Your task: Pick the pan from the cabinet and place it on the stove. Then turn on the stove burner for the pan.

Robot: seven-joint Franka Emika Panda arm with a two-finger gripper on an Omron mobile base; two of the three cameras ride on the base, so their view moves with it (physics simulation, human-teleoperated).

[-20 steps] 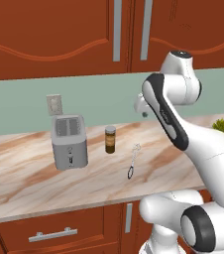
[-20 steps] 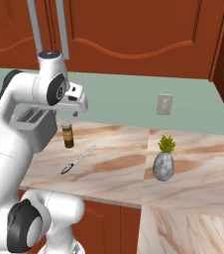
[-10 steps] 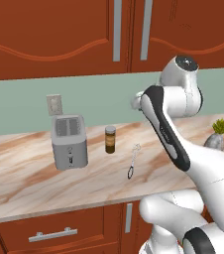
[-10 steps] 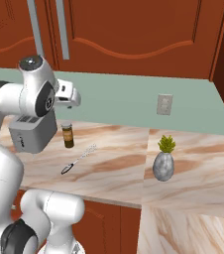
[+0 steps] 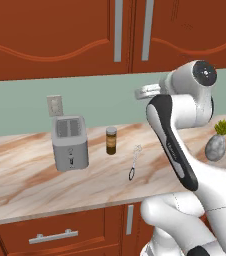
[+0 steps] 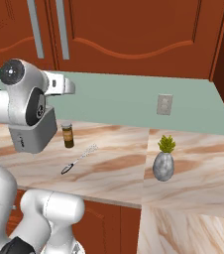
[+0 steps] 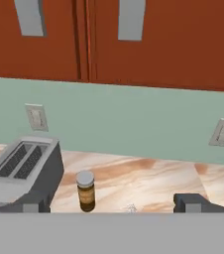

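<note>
Pincer [image 7: 112, 203] agape before smooth reddish-brown wooden cabinet [image 7: 173, 44] doors

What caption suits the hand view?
Open pincer faces closed reddish-brown wooden cabinet doors, above a grey toaster and small brown jar.
</note>
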